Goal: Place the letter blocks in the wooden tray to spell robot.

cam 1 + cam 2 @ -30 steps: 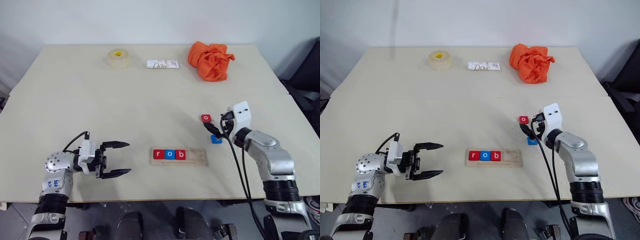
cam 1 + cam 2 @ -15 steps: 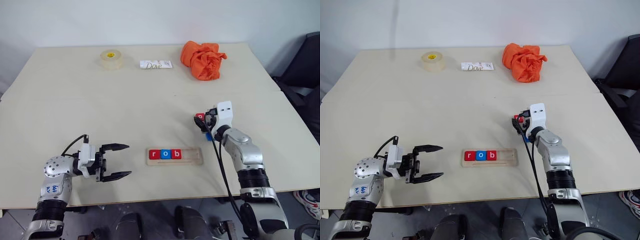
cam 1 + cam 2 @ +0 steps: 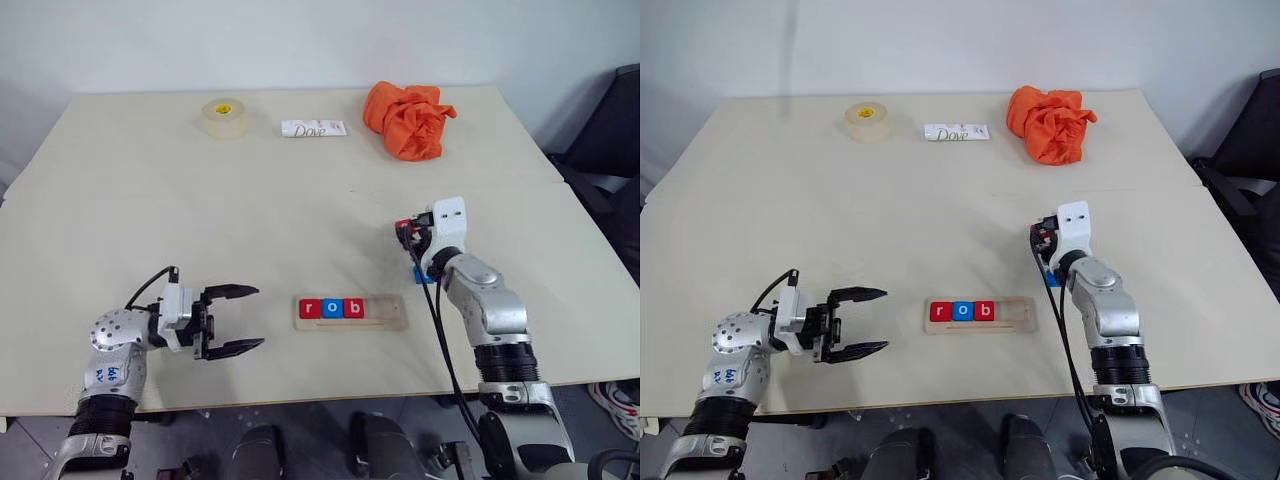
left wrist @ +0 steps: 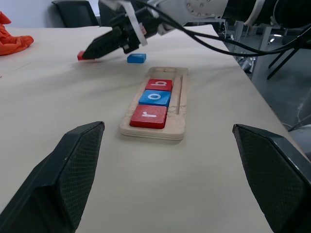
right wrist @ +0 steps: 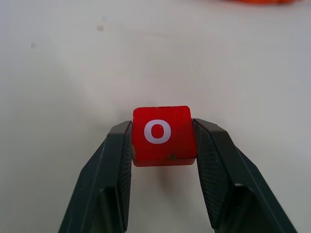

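The wooden tray lies near the table's front edge. A red r, a blue o and a red b fill its left end; the right end is bare. My right gripper sits behind and to the right of the tray, shut on a red o block by its two sides. I cannot tell whether that block is off the table. A blue block lies flat beside my right forearm, partly hidden. My left gripper is open and empty, pointing at the tray from the left.
At the table's far edge stand a roll of tape, a white Dove packet and a crumpled orange cloth. A black cable hangs along my right forearm. A dark chair stands off the table's right side.
My right gripper has gone from open to shut on the red o block, edging slightly left and forward. The left arm has kept still. The camera shifted early on.
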Robot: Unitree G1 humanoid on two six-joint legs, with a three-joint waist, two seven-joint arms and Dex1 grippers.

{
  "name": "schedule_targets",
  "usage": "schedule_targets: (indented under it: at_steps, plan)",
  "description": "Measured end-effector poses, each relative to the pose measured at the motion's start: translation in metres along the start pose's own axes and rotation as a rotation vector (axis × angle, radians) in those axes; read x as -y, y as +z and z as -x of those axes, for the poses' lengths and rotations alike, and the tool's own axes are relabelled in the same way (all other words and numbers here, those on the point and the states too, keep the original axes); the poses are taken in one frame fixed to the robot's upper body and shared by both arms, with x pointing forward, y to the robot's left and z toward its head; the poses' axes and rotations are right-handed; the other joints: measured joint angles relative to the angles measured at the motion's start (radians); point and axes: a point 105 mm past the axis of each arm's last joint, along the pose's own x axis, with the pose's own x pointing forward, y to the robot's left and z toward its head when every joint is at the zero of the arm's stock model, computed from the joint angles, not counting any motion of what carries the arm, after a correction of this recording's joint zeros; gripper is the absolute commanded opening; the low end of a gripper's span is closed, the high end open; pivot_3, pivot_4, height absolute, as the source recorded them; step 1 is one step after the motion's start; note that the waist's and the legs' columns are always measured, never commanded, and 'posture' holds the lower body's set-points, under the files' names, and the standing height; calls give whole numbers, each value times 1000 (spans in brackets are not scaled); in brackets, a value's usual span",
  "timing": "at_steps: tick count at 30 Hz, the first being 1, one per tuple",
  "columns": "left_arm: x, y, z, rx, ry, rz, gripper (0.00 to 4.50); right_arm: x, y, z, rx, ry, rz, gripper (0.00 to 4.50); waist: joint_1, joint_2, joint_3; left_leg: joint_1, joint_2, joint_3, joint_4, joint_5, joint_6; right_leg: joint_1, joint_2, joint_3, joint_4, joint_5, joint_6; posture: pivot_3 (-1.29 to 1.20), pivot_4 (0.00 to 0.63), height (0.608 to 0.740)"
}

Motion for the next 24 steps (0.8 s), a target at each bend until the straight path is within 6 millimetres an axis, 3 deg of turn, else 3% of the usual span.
schedule_targets:
  at_steps: [7, 12, 16, 19, 24]
  plan:
    - [0, -3, -4, 13, -17, 16, 4500, 2, 11, 43, 12, 28, 46, 1453, 4, 0, 0, -1, -1, 0, -1, -1, 1, 0, 0, 0, -1, 0, 0, 0, 150, 740]
    - [4, -4, -5, 14, -63, 26, 4500, 4, -8, 98, -49, 45, 14, 1453, 7, 0, 0, -1, -1, -1, -2, -1, 1, 1, 0, 0, -3, 0, 0, 0, 150, 740]
    - [2, -3, -5, 15, -67, 32, 4500, 9, -27, 127, -136, 15, -5, 1453, 4, 0, 0, 0, 0, -2, -1, -1, 1, 1, 0, 0, -2, 0, 0, 0, 150, 740]
    - [-3, -3, -2, 7, -59, 35, 4500, 7, -39, 139, -187, 4, -20, 1453, 2, 0, 0, 1, 0, -2, -1, 0, 1, 1, 1, 0, -2, 0, 0, 0, 150, 740]
    - [-5, -2, 1, -5, -56, 33, 4500, 3, -46, 143, -202, -9, -56, 1453, 4, 0, 0, 0, 0, -2, -1, 0, 1, 1, 0, 0, -2, 0, 0, 0, 150, 740]
